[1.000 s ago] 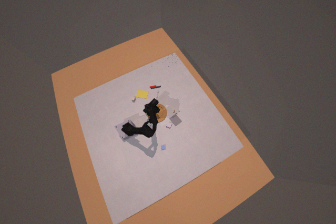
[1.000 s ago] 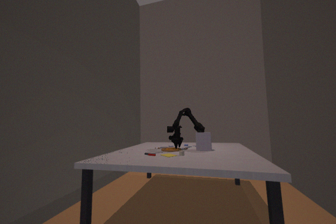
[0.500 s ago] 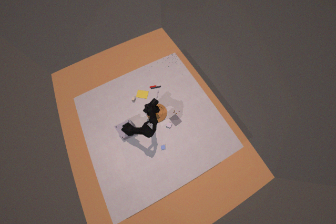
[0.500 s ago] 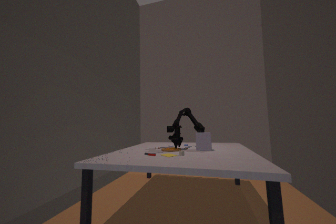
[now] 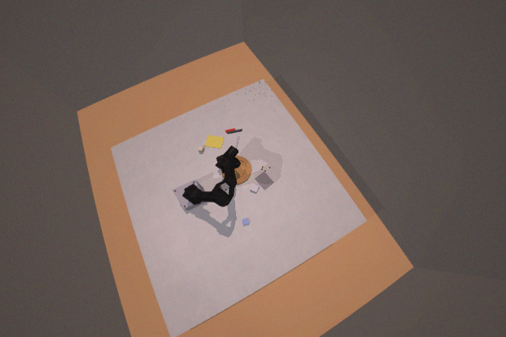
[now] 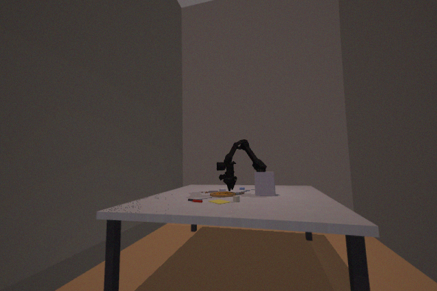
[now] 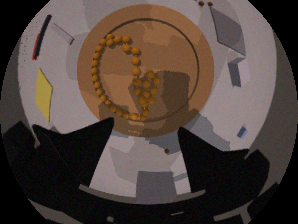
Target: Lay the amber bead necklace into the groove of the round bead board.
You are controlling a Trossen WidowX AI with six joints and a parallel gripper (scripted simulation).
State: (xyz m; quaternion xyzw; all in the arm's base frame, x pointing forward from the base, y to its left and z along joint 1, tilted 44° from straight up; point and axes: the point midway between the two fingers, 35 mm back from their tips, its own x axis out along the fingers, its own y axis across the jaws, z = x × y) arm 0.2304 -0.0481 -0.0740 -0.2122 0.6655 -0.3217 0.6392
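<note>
The fingers (image 5: 222, 169) (image 6: 229, 190) gape wide, empty; closing on the bunched amber necklace (image 7: 95, 78) (heaped beads) could drag its seated side loose.

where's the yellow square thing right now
In the top view, the yellow square lies on the table beyond the gripper, between the small beige block and the red-and-black marker.

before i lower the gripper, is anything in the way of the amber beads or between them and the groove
Nothing visible stands between the open gripper and the amber bead necklace, or between it and the bead board's groove.
</note>
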